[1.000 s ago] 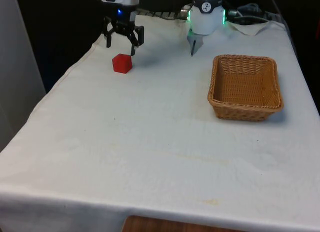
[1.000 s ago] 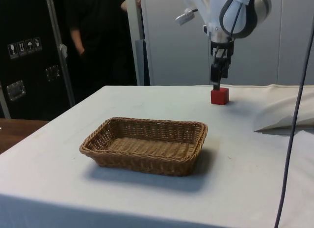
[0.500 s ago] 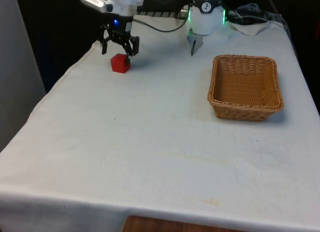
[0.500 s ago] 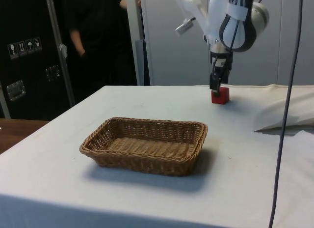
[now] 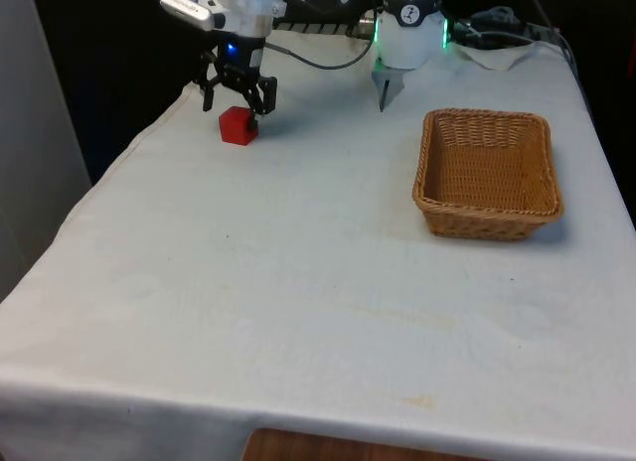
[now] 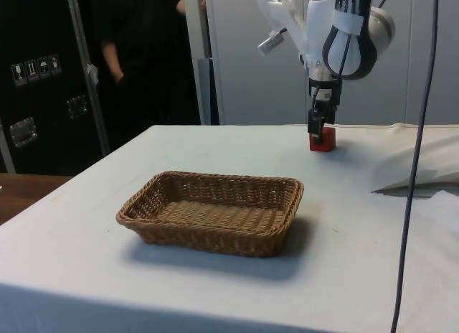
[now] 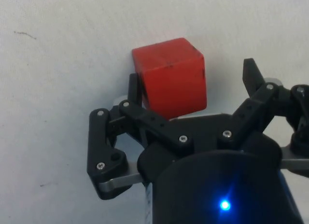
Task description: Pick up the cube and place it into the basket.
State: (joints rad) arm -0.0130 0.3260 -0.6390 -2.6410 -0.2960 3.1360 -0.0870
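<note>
A red cube (image 5: 237,126) sits on the white cloth near the table's far corner on the front view's left. My gripper (image 5: 238,104) hangs low over it, open, with one finger on each side of the cube's top. In the wrist view one fingertip (image 7: 133,88) sits against the red cube (image 7: 170,77), while the other fingertip (image 7: 251,73) stands clear of it. In the side view the gripper (image 6: 315,129) covers part of the cube (image 6: 324,140). The wicker basket (image 5: 487,224) stands empty on the front view's right, apart from the cube, with its rim (image 6: 215,230) nearest in the side view.
The table's edge (image 5: 149,133) runs close beside the cube on the front view's left. Bunched white cloth (image 6: 419,168) and cables lie at the far end by the robot's base. A person in dark clothes (image 6: 136,53) stands beyond the table in the side view.
The gripper has come down and moved to the front view's left, from above and behind the cube to straddling it. The cube has shifted slightly the same way.
</note>
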